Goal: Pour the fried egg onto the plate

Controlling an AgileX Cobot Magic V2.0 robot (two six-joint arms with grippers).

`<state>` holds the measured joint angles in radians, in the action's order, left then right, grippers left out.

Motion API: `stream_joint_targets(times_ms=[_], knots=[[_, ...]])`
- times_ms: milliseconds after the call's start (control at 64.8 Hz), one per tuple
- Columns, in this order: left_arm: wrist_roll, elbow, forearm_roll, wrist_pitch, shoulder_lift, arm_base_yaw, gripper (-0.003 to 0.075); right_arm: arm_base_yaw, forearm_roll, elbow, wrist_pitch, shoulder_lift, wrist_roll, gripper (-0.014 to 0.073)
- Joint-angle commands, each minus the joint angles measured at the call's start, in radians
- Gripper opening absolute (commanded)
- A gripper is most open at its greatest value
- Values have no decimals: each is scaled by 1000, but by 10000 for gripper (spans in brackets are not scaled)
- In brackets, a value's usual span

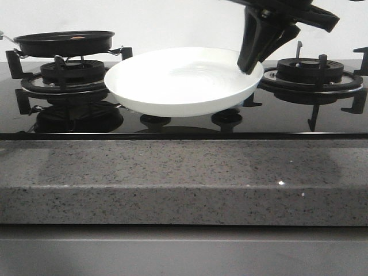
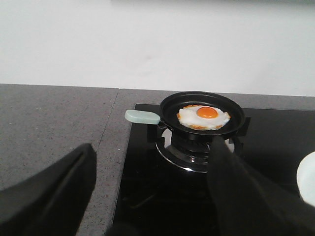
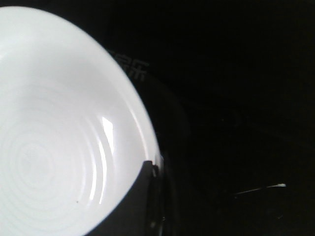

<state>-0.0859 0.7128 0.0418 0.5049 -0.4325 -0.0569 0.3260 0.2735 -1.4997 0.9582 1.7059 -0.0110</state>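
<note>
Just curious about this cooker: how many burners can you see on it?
2. One burner sits on the left under the frying pan with the fried egg; the other burner is on the right, bare. The plate could hide more behind it.

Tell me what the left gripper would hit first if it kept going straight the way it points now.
Most likely the frying pan holding the fried egg on the burner. The open left gripper points toward it with nothing between, though depth is hard to judge and it might meet the burner grate first.
</note>
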Motion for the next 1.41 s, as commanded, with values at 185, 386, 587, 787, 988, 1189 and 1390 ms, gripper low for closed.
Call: stream_joint_targets(times_ms=[185,386,587,787,988,1189,1390], knots=[[-9,71,-5,-1,-145,-1,533,0,22,-24,-36,-47,0,-67],[-9,196,56,190,-371,3,605,0,22,-24,-36,-47,0,-67],[67,329,-109,236,-617,115,598,0,22,-24,-35,-47,0,-67],[421,432,-635,272,-793,293,599,0,22,-24,-35,-47,0,-67],[555,518,-977,371,-943,424,599,0,22,-24,-35,-47,0,-67],[576,602,-1159,466,-1100,454,599,0,22,-24,-35,-47,0,-67],[576,648,-1303,517,-1228,454,599,0,22,-24,-34,-47,0,-67]])
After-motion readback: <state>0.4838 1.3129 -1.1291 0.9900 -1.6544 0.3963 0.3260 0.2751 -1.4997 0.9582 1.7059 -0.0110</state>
